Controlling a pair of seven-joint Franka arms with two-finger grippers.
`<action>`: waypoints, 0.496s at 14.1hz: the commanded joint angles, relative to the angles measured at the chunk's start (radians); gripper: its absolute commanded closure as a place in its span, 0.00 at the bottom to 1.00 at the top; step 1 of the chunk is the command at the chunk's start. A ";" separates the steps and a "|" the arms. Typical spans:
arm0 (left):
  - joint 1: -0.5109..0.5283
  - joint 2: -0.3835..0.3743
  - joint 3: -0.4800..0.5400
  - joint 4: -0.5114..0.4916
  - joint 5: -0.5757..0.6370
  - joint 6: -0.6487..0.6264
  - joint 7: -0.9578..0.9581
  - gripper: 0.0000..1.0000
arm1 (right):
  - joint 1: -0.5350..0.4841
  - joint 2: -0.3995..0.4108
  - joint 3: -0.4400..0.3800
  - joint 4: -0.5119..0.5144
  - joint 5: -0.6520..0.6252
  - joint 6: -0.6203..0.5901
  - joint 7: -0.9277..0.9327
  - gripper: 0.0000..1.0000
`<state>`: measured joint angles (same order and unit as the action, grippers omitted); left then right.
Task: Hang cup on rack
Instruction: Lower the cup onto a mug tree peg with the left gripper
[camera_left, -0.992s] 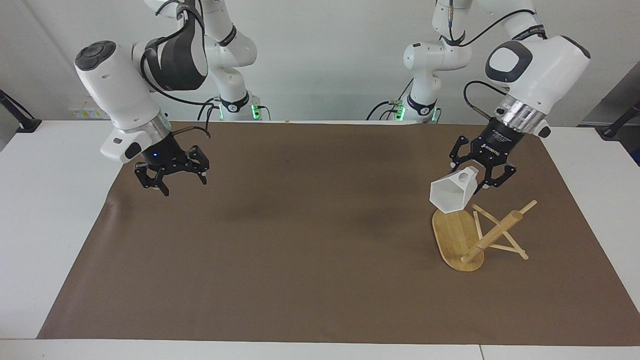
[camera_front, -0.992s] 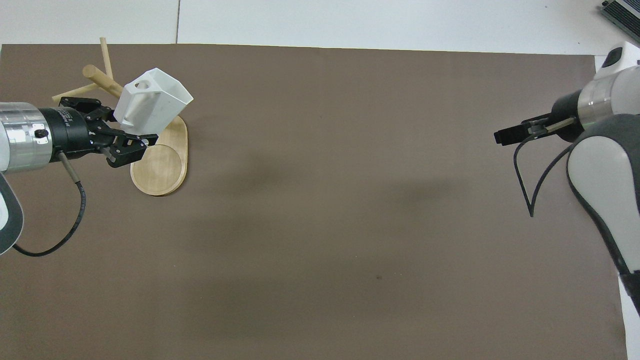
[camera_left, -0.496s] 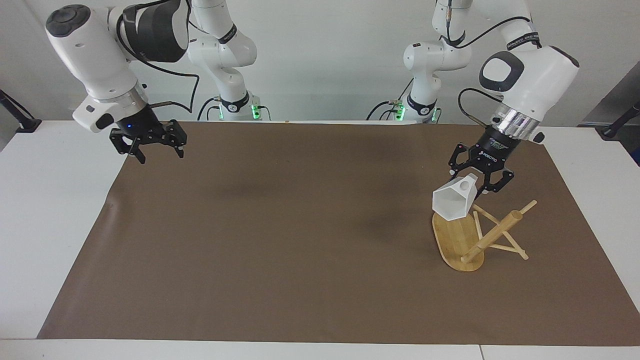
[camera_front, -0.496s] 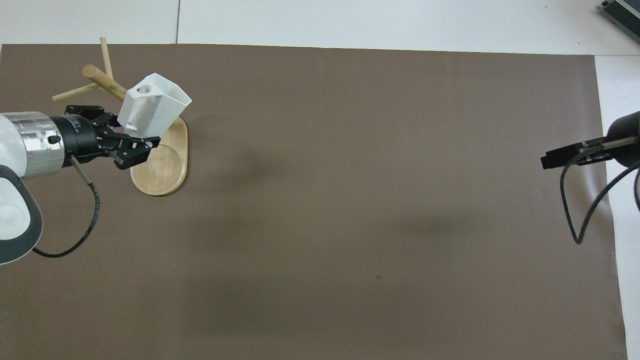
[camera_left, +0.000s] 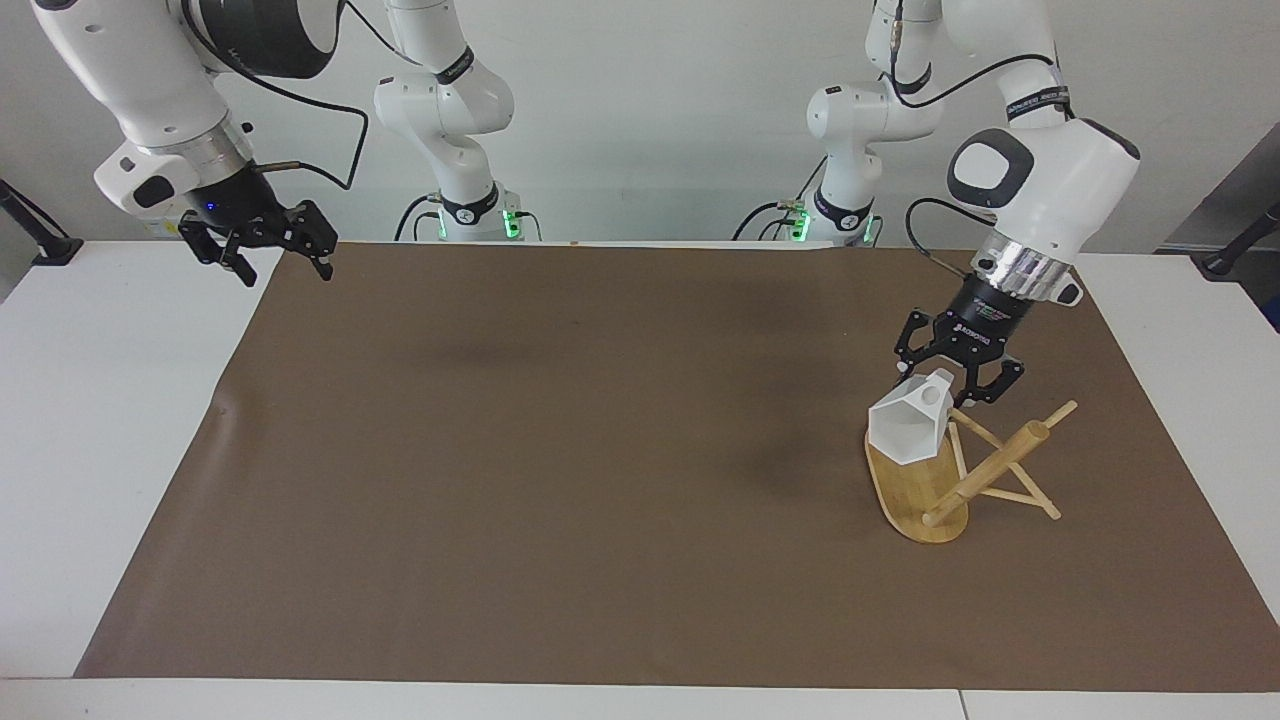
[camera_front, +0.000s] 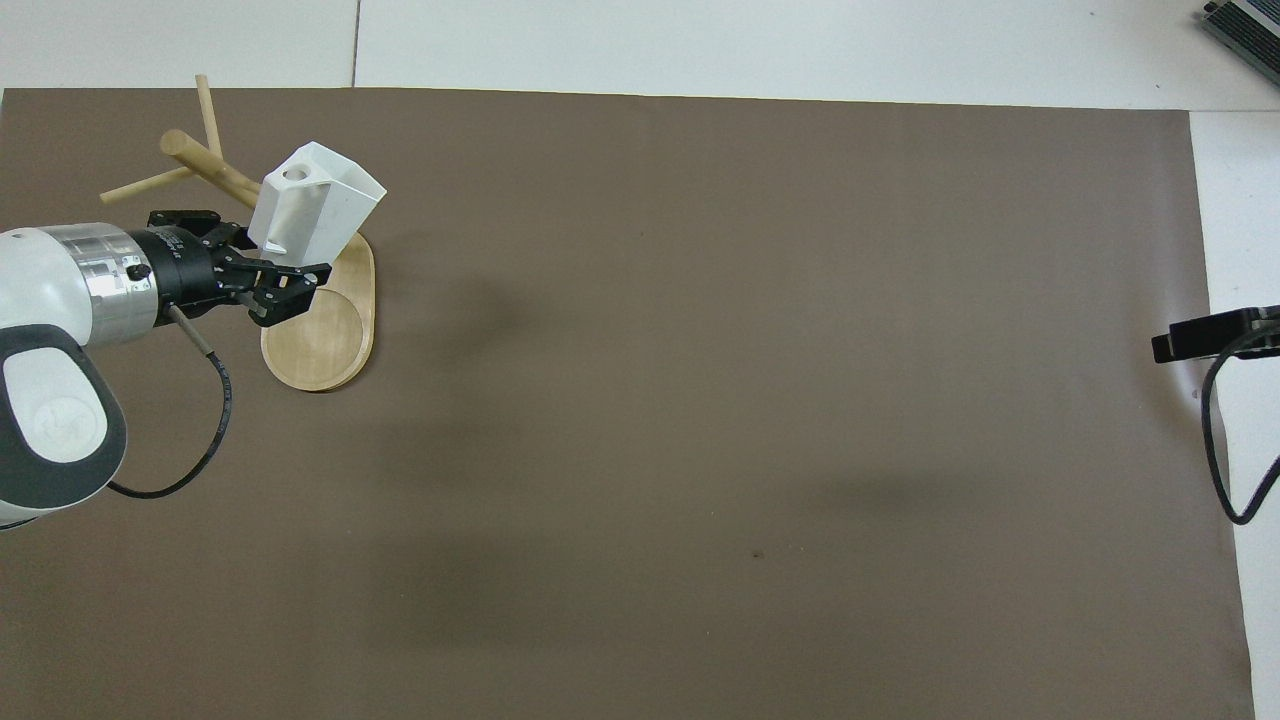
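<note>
The white faceted cup (camera_left: 905, 430) (camera_front: 320, 200) hangs tilted in the air, its mouth turned away from the robots and downward. My left gripper (camera_left: 950, 385) (camera_front: 262, 262) is shut on the cup's blocky handle end, and the round hole faces up. The cup is over the oval base of the bamboo rack (camera_left: 990, 470) (camera_front: 325, 335), close beside the thick post and the thin pegs. I cannot tell whether the cup touches a peg. My right gripper (camera_left: 285, 270) (camera_front: 1175, 343) is open and holds nothing. It waits high over the mat's edge at the right arm's end.
A brown mat (camera_left: 560, 450) covers most of the white table (camera_left: 90, 420). The rack stands on the mat toward the left arm's end. A black cable (camera_front: 1215, 450) loops down from the right arm.
The right arm has lifted and drawn back toward its own end of the table. The left gripper has carried the cup slightly lower and closer to the rack's post.
</note>
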<state>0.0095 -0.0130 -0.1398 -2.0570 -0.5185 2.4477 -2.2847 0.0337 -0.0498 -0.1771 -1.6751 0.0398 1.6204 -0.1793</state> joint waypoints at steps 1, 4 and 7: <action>-0.016 0.008 0.005 -0.006 0.006 0.053 -0.036 1.00 | 0.003 -0.019 -0.005 -0.034 -0.026 -0.004 0.031 0.00; -0.017 0.022 0.005 0.000 0.006 0.082 -0.073 1.00 | -0.003 -0.019 -0.005 -0.032 -0.026 0.007 0.031 0.00; -0.016 0.036 0.005 0.001 0.006 0.091 -0.091 1.00 | -0.003 -0.019 -0.005 -0.028 -0.024 0.021 0.034 0.00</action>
<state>0.0047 0.0142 -0.1404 -2.0570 -0.5185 2.5105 -2.3408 0.0334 -0.0503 -0.1849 -1.6851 0.0397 1.6214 -0.1668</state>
